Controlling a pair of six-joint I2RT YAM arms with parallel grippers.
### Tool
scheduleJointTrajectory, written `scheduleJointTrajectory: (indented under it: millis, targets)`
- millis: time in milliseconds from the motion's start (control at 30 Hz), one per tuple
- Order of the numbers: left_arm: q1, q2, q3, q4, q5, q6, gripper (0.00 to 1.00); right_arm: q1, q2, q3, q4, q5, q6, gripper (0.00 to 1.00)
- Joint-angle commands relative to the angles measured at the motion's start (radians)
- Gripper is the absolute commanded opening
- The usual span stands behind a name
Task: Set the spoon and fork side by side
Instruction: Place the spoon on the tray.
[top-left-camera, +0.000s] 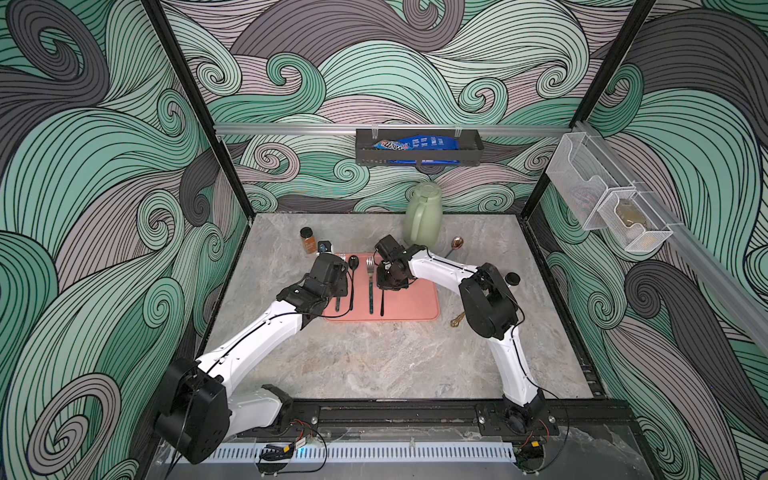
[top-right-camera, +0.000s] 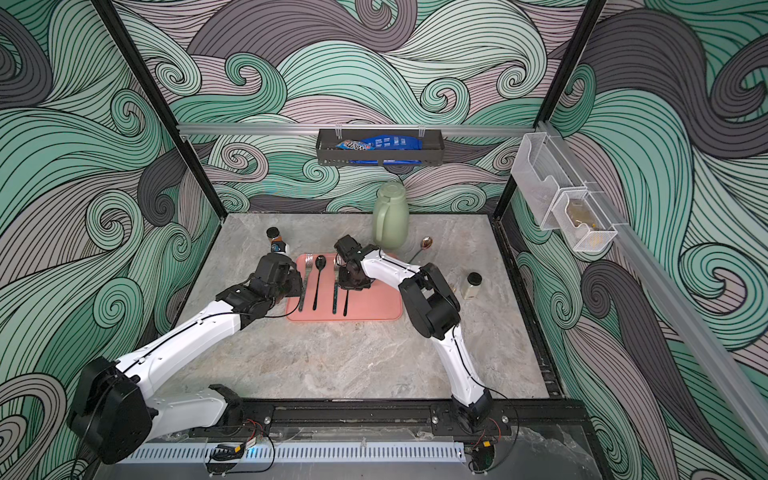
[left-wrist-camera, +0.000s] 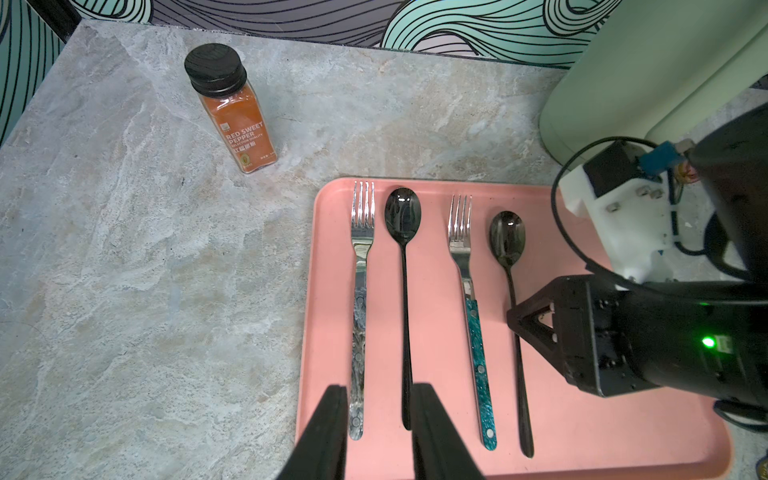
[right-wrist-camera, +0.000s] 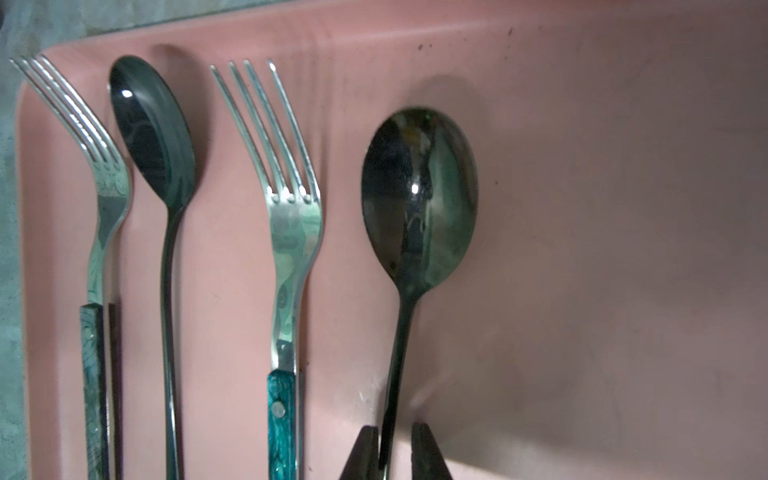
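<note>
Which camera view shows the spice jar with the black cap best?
The left wrist view: the spice jar stands close and unobstructed, its label readable as red sweet pepper. In both top views the spice jar is small and far, label unreadable. The right wrist view does not show it.

seen from above, right hand hides one spoon's bowl.

The only wording I can make out is on the spice jar, standing at the far left. Its orange label says "RED SWEET PEPPER" in white capitals (a smaller line beneath looks like "SELECTION QUALITY", though it is hardly clear). The blue snack packet lying in the black wall rack at the far side carries white printing and a logo, too small to read.
</note>
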Motion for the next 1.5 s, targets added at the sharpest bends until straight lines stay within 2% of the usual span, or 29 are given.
scheduleJointTrajectory:
  millis: [0, 300, 667, 967, 1167, 1467]
  targets:
    - [0.006, -0.012, -0.004, 0.0, -0.011, 0.01, 0.3, -0.007, 0.005, -0.016, -0.009, 0.0, -0.009, 0.21]
    - [0.006, -0.013, -0.004, 0.002, -0.009, 0.01, 0.3, 0.013, 0.013, 0.035, -0.035, 0.033, -0.01, 0.23]
    - [0.006, -0.011, -0.004, 0.002, -0.009, 0.01, 0.3, 0.016, 0.089, 0.124, -0.08, 0.045, -0.03, 0.18]
    - [0.006, -0.013, -0.006, 0.001, -0.01, 0.01, 0.3, 0.016, 0.092, 0.161, -0.114, 0.058, -0.036, 0.18]
    - [0.006, 0.0, -0.005, 0.007, 0.015, 0.017, 0.3, 0.011, 0.0, 0.169, -0.143, 0.068, -0.053, 0.25]
    - [-0.023, 0.021, 0.032, -0.031, 0.092, -0.01, 0.3, -0.006, -0.24, 0.125, -0.176, 0.069, -0.091, 0.33]
